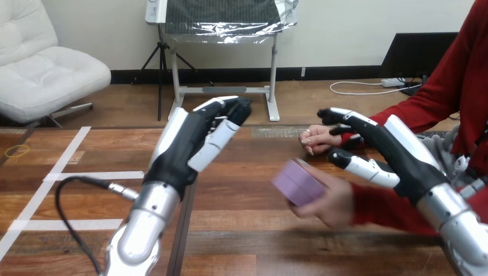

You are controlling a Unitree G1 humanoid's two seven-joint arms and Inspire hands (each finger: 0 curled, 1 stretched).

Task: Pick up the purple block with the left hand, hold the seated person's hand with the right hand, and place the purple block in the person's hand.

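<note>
One purple block (296, 183) lies in the person's near hand (332, 202), above the table (241, 236). Left of the block: left hand (187, 146) raised, fingers loose, empty. Right of the block: right hand (397, 155), fingers outstretched, thumb apart, nothing clasped. Behind the block: the person's other hand (318, 138).

Purple block (296, 183): we are seeing it blurred, its right part covered by the person's nearer hand (329, 202). Sleeve (380, 210): we are finding it partly covered by the right hand (403, 161).
</note>
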